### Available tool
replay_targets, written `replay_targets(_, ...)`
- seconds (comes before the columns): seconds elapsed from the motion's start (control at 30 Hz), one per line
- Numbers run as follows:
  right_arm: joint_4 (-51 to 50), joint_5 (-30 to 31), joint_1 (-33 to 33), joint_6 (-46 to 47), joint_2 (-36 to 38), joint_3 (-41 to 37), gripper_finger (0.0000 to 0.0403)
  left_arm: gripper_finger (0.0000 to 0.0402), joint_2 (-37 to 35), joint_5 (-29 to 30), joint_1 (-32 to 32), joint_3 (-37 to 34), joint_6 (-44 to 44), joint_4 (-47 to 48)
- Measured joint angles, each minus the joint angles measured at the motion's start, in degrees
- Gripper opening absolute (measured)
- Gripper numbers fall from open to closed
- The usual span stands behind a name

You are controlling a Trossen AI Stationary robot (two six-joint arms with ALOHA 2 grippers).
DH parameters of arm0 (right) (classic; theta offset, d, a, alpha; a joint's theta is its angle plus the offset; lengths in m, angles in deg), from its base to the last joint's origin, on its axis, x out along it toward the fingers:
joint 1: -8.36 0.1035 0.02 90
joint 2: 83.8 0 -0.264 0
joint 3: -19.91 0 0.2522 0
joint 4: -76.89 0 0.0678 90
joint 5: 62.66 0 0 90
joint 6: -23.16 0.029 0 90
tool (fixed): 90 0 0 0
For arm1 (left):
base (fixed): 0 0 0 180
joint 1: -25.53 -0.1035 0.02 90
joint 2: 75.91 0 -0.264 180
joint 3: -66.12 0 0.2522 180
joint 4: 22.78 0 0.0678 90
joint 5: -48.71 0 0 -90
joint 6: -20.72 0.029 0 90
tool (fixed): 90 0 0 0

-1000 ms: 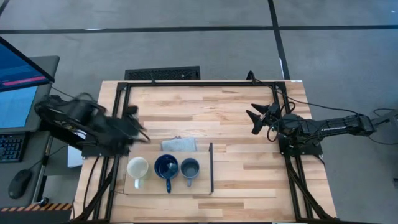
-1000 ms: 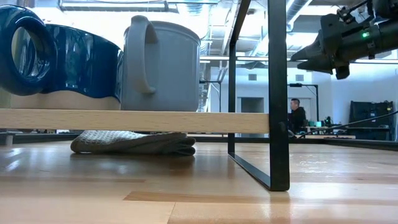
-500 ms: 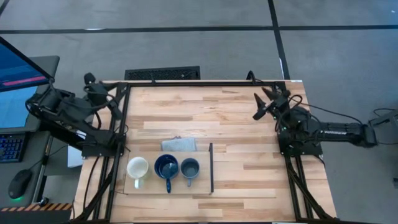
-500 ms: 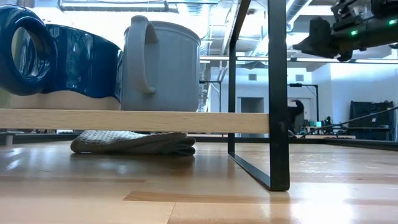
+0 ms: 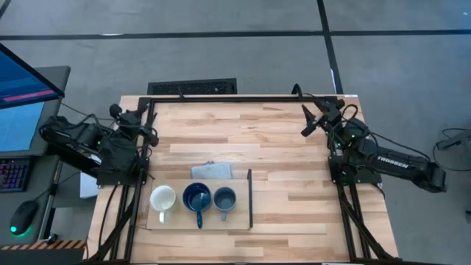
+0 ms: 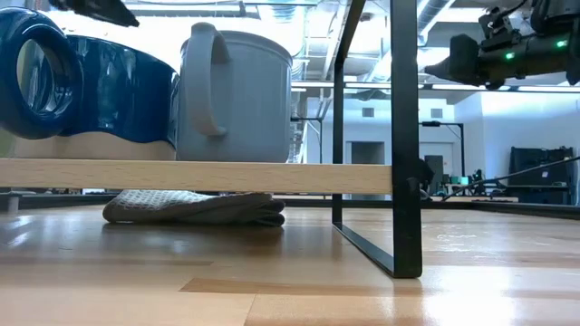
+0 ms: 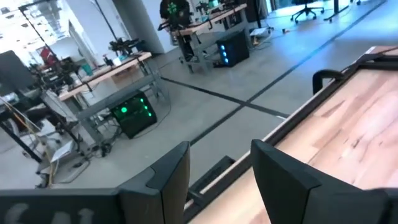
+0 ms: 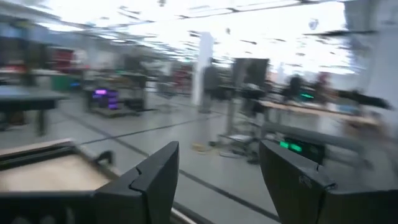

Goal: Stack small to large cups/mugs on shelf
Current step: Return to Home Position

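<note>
High view — mugs on shelf, left gripper, right gripper seemingly parted.

A grey folded cloth lies crumpled on the striped wooden counter. Off the counter's left side sit a lit monitor, a keyboard and a dark mouse. A black grate lies on the floor just past the far edge.

White "TROSSEN" lettering along the right arm
</note>
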Motion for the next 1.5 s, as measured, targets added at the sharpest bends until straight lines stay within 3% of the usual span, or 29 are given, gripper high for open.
replay_targets(0.07, 0.06, -5.43, -2.36, 0.03, -0.01, 0.0, 0.0244, 0.0163, -0.91, -0.67, 0.0, -2.96, 2.81, -3.99)
replay_targets(0.27, 0.35, -11.15, -9.94, 1.75, 0.0, 0.0, 0.0244, 0.0163, -5.04, -6.92, 0.0, -9.94, 17.13, -21.3)
replay_targets(0.47, 0.28, -19.22, -17.09, 5.01, 0.0, 0.0, 0.0244, 0.0163, -10.87, -24.66, -4.29, -18.89, 40.88, -52.12)
replay_targets(0.57, -0.09, -21.85, -19.49, 6.29, -0.01, 0.0, 0.0244, 0.0163, -12.73, -29.34, -9.81, -22.85, 46.96, -62.26)
replay_targets(0.93, -0.92, -24.14, -22.44, 7.44, -0.04, -0.38, 0.0244, 0.0163, -13.72, -39.38, -35.45, -26.59, 39.5, -62.59)
replay_targets(1.1, -1.34, -25.04, -22.46, 7.44, -0.07, -1.86, 0.0244, 0.0163, -11.92, -52.04, -44.9, -26.61, 38.99, -62.09)
replay_targets(1.2, 0.13, -25.06, -22.46, 7.52, 0.05, -3.43, 0.0244, 0.0163, -10.78, -56.19, -48.99, -26.61, 37.37, -62.52)
replay_targets(1.37, 1.24, -25.05, -22.53, 7.86, 1.35, -5.86, 0.0244, 0.0163, -12.2, -56.45, -52.95, -27.09, 35.32, -62.33)
replay_targets(1.5, 1.38, -25.05, -22.55, 7.93, 2.77, -7.14, 0.0244, 0.0163, -15.74, -57.88, -53.94, -32.56, 34.96, -69.14)
